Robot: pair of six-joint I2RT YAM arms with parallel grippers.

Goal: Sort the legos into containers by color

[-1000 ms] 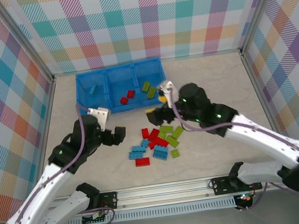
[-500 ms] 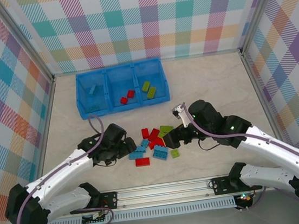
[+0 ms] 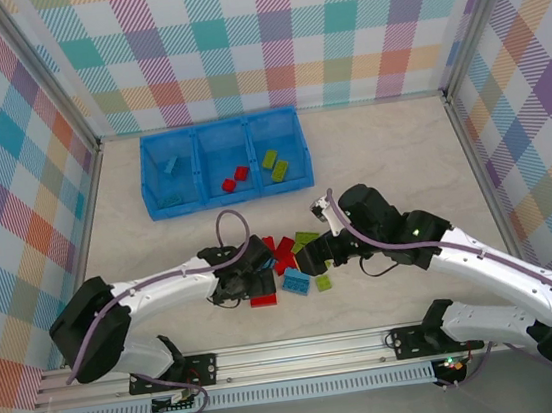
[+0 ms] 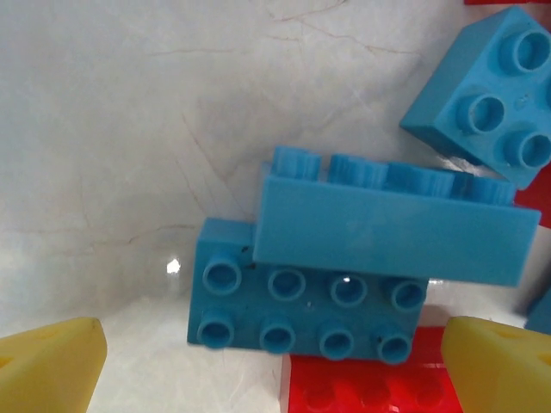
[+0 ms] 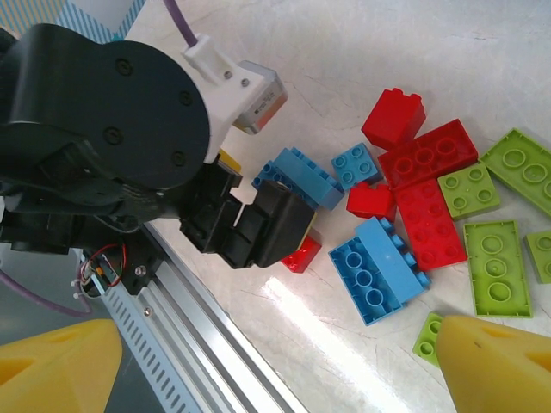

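Observation:
The loose legos lie in a pile (image 3: 288, 262) of red, light blue and lime green bricks at the table's front middle. My left gripper (image 3: 253, 278) is open and low over the pile's left edge. In its wrist view a flat blue brick (image 4: 306, 297) lies between the yellow fingertips (image 4: 52, 361), untouched, with a second blue brick (image 4: 392, 228) leaning on it and a red brick (image 4: 370, 387) at its near side. My right gripper (image 3: 312, 255) hangs open over the pile's right side, holding nothing. The containers are three compartments of a blue tray (image 3: 225, 201) at the back.
The tray holds a blue brick (image 3: 170, 166) on the left, red bricks (image 3: 234, 179) in the middle and green bricks (image 3: 274, 163) on the right. In the right wrist view, the left gripper's black housing (image 5: 258, 224) stands close to the metal rail (image 5: 198, 335) at the table's front edge.
My left arm has swung right and reached down onto the pile's left edge. My right gripper has come back from the tray and lowered over the pile, its jaws a little wider.

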